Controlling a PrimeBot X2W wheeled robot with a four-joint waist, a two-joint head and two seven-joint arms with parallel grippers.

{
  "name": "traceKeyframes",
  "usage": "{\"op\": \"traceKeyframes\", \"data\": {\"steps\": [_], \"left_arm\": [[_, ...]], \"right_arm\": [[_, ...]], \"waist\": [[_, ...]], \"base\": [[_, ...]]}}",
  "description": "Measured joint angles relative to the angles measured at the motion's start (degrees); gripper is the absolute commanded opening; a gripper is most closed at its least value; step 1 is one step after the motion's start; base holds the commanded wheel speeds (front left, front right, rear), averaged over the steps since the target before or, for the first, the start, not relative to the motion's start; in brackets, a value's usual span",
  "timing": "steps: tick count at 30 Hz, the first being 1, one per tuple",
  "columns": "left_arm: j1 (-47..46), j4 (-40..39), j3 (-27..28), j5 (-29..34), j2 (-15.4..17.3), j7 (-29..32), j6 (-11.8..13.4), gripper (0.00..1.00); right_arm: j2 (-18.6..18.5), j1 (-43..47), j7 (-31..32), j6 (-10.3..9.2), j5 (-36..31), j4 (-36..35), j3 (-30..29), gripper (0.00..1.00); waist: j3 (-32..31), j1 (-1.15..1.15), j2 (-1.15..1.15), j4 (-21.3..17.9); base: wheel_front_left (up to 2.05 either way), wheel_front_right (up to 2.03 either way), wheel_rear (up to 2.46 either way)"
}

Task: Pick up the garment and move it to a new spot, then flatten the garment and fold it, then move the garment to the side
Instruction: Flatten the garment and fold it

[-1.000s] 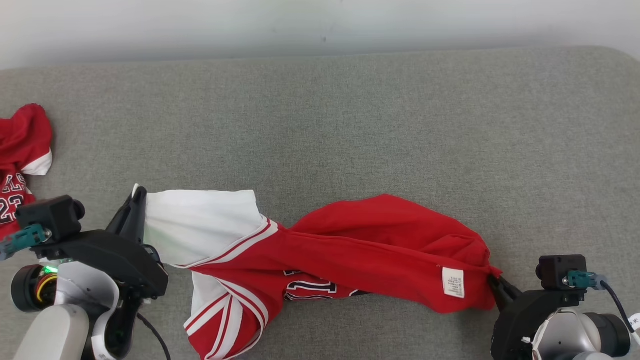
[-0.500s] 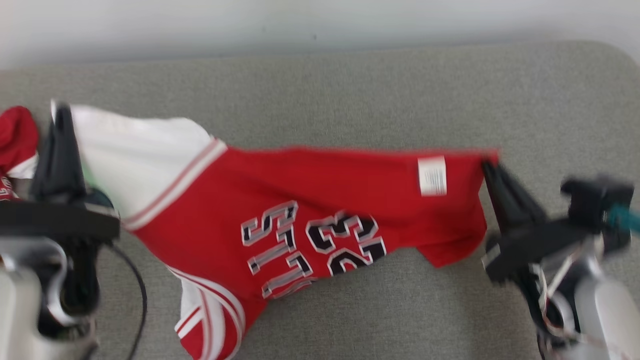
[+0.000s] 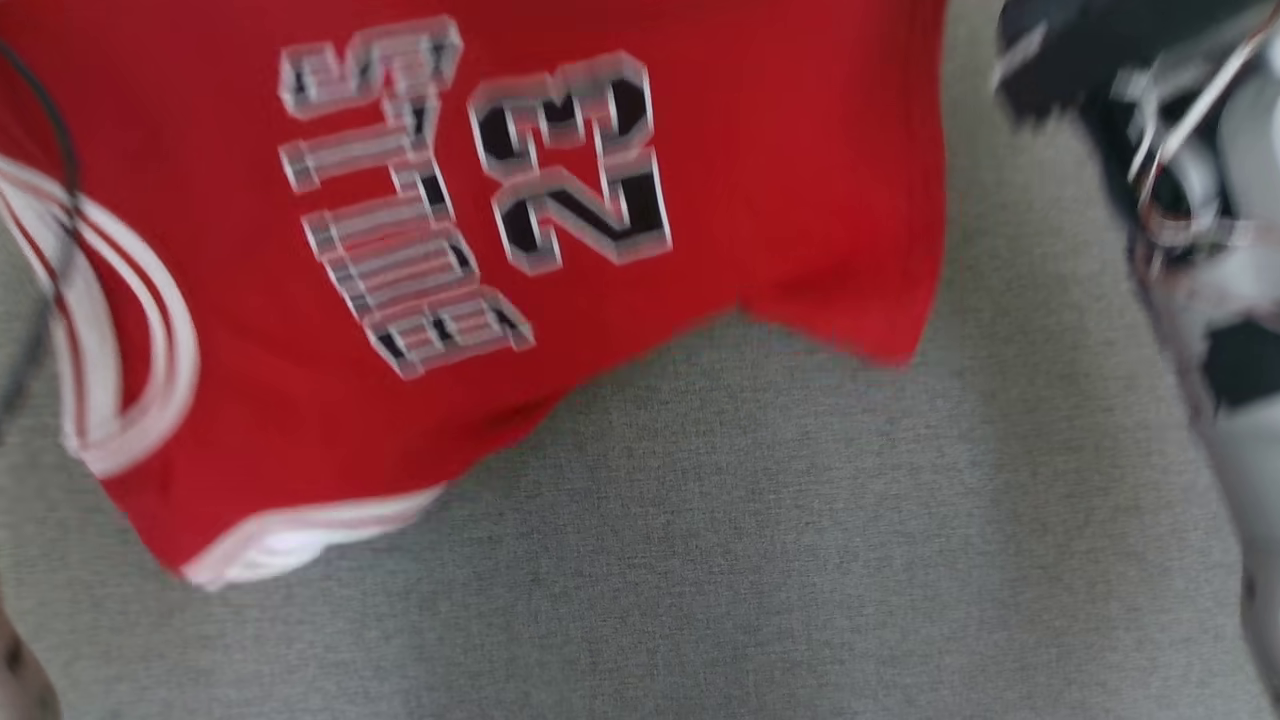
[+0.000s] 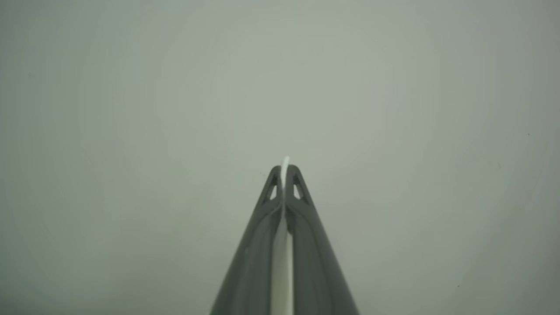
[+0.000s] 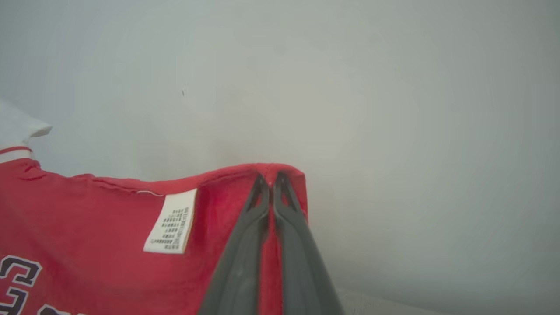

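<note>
The garment (image 3: 750, 180), a red jersey with white trim and the number 23, hangs spread in the air above the grey surface (image 3: 760, 540), blurred in the head view. My right gripper (image 5: 271, 179) is shut on the garment's (image 5: 87, 227) red corner, just right of a white care label (image 5: 170, 221). My left gripper (image 4: 284, 168) is shut on a thin white edge of fabric (image 4: 282, 262) pinched between its fingers, seen against a pale wall. A blurred piece of my right arm (image 3: 1180, 160) shows at the upper right of the head view.
Grey padded surface lies below the hanging cloth. A pale plain wall (image 5: 393, 87) stands behind both grippers. A dark cable (image 3: 50, 130) crosses the left edge of the head view.
Both grippers have lifted the garment off the surface and pulled it open, so the number now shows. The head view has shifted and blurred; the other red garment at left has left the view.
</note>
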Motion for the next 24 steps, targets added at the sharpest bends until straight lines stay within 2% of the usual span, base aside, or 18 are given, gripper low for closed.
{"op": "traceKeyframes", "data": {"steps": [6, 9, 11, 12, 16, 20, 24], "left_arm": [[-12.9, 4.3, 1.9, 3.2, 1.6, -7.7, -0.6, 0.00], [-18.8, 5.7, 2.9, 4.9, 1.6, -12.2, -0.8, 0.00], [-23.1, 6.1, 5.4, 4.2, -0.2, -14.2, -1.0, 0.00], [-26.8, 5.8, 6.3, 5.7, -0.8, -14.9, -2.3, 0.00], [-31.1, 1.1, 9.9, 10.9, -3.4, -15.3, -5.2, 0.00], [-28.8, -2.8, 10.3, 14.9, -6.9, -15.3, -6.7, 0.00], [-18.8, -6.6, 6.2, 17.4, -7.5, -15.3, -6.9, 0.00]], "right_arm": [[2.0, -15.4, -11.0, 0.01, -5.9, 11.8, -1.9, 0.00], [3.2, -21.6, -16.7, 0.01, -9.8, 16.5, -5.3, 0.00], [3.9, -25.5, -18.9, 0.02, -12.5, 18.6, -8.4, 0.00], [4.4, -29.3, -19.9, 0.02, -15.7, 19.5, -11.1, 0.00], [5.5, -33.6, -20.4, 0.02, -22.6, 18.4, -13.9, 0.00], [4.7, -32.2, -20.5, 0.02, -26.0, 16.4, -12.3, 0.00], [0.6, -25.9, -20.5, 0.02, -28.3, 15.9, -6.8, 0.00]], "waist": [[5.2, 0.01, 0.00, -0.6], [6.4, 0.01, 0.01, -0.9], [6.4, 0.01, 0.01, -0.9], [6.1, 0.00, 0.00, -0.7], [6.0, -0.03, -0.01, -0.4], [7.0, -0.02, -0.01, 0.1], [8.3, -0.01, 0.00, 1.1]], "base": [[0.00, 0.00, 0.00], [0.00, 0.00, 0.00], [0.00, 0.00, 0.00], [0.00, 0.00, 0.00], [0.00, 0.00, 0.00], [0.00, 0.00, 0.00], [0.00, 0.00, 0.00]]}}
